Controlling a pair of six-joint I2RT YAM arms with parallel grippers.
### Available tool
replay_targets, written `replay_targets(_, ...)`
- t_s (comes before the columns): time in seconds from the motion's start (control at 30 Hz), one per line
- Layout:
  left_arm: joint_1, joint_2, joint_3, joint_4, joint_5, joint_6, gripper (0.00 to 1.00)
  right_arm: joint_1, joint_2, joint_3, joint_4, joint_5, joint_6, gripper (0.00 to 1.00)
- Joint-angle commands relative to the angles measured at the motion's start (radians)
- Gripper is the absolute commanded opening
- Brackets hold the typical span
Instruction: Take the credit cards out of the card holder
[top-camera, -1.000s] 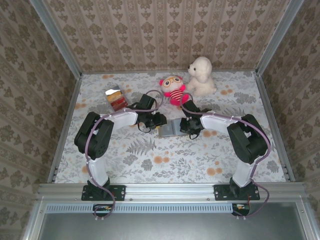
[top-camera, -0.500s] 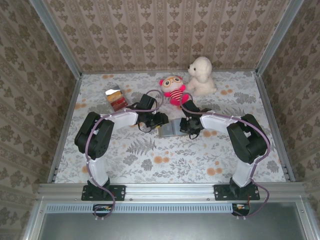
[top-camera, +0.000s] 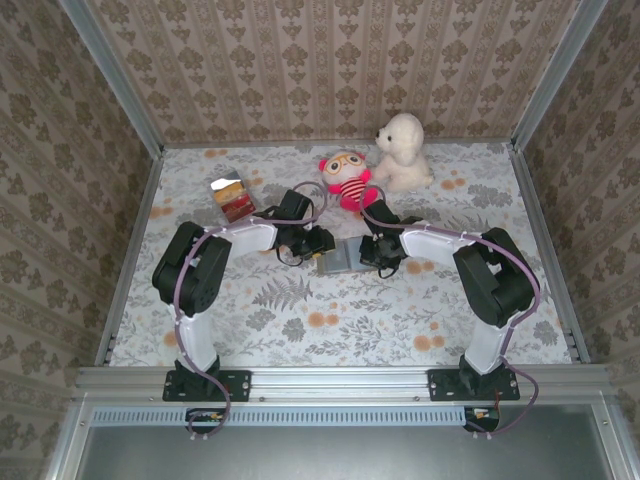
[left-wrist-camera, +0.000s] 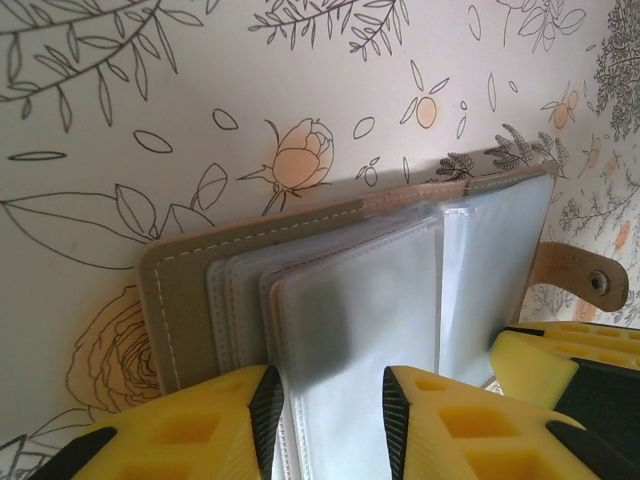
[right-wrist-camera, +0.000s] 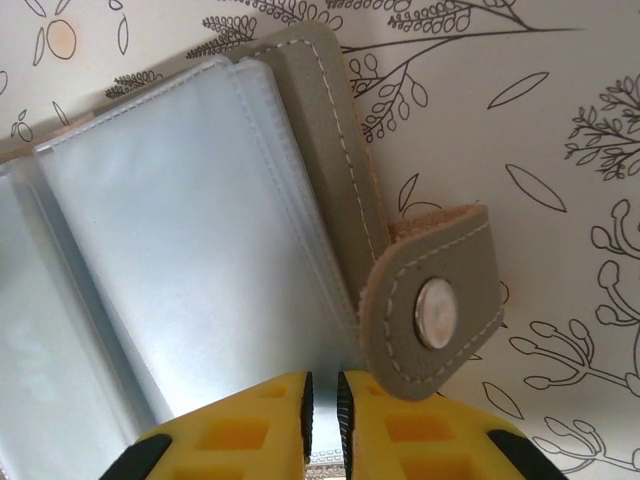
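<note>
The card holder (top-camera: 338, 258) lies open on the floral table between both grippers. Its grey stitched cover (left-wrist-camera: 190, 300) carries several clear sleeves (left-wrist-camera: 360, 300). My left gripper (left-wrist-camera: 325, 420) is open, one finger on each side of the front sleeves' near edge. A dark patch shows through the front sleeve; I cannot tell if it is a card. My right gripper (right-wrist-camera: 322, 410) is shut on the edge of the other leaf's sleeve (right-wrist-camera: 180, 250), beside the snap strap (right-wrist-camera: 435, 310). Red, gold and silver credit cards (top-camera: 232, 195) lie stacked at the back left.
A pink-and-red plush doll (top-camera: 345, 180) and a white plush dog (top-camera: 402, 152) sit just behind the holder. Patterned walls close in the table on three sides. The right gripper's yellow finger (left-wrist-camera: 560, 350) shows at the left wrist view's right edge.
The left arm has shifted very slightly; the card holder and the right arm stay where they were.
</note>
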Motion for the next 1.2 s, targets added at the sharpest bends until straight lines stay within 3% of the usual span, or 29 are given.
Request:
replay_targets(0.0, 0.000, 0.013, -0.003, 0.024, 0.050, 0.001, 0.35, 0.009, 0.043, 0.005, -0.046, 0.006, -0.007, 0.20)
replay_targets(0.73, -0.014, 0.023, 0.007, 0.077, 0.133, 0.034, 0.36, 0.011, 0.051, 0.003, -0.037, -0.006, -0.003, 0.18)
replay_targets(1.17, -0.037, 0.017, 0.069, -0.079, 0.047, 0.131, 0.52, 0.016, 0.052, 0.001, -0.036, -0.004, -0.002, 0.18)
